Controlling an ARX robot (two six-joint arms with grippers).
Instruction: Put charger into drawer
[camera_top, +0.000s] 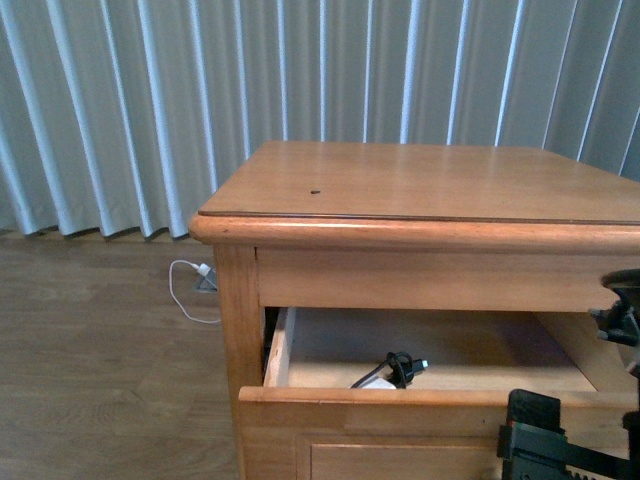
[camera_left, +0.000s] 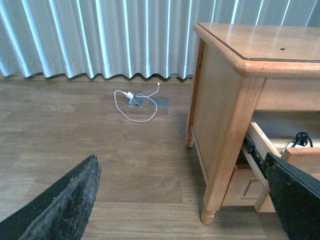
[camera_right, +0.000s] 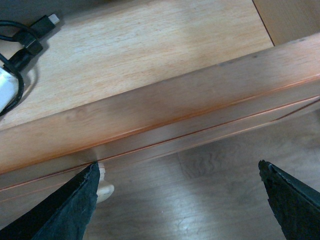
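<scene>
We see the drawer (camera_top: 440, 395) pulled open from the nightstand (camera_top: 420, 190), pale interior exposed. The charger (camera_top: 395, 370) lies inside on the drawer floor, near the front wall, toward the left half; black cable looped, white block mostly hidden behind the front wall in the front view. In the right wrist view the charger (camera_right: 15, 65) sits at the frame edge, white block only partly visible, connector pointing away.

Right gripper (camera_right: 175, 200) hovers over the drawer front's top edge, just outside it, looking down; fingers (camera_right: 60, 215) spread wide, nothing between them. The knob (camera_right: 102, 187) peeks out beside one finger, we think. In the front view the right arm (camera_top: 560, 440) shows low at the drawer's front right.

Left gripper (camera_left: 185, 200) is held off to the nightstand's left, above the floor (camera_left: 100, 165), angled toward it; fingers wide apart, empty. A white cord (camera_left: 132, 102) lies on the floor near the curtain (camera_left: 100, 35).
</scene>
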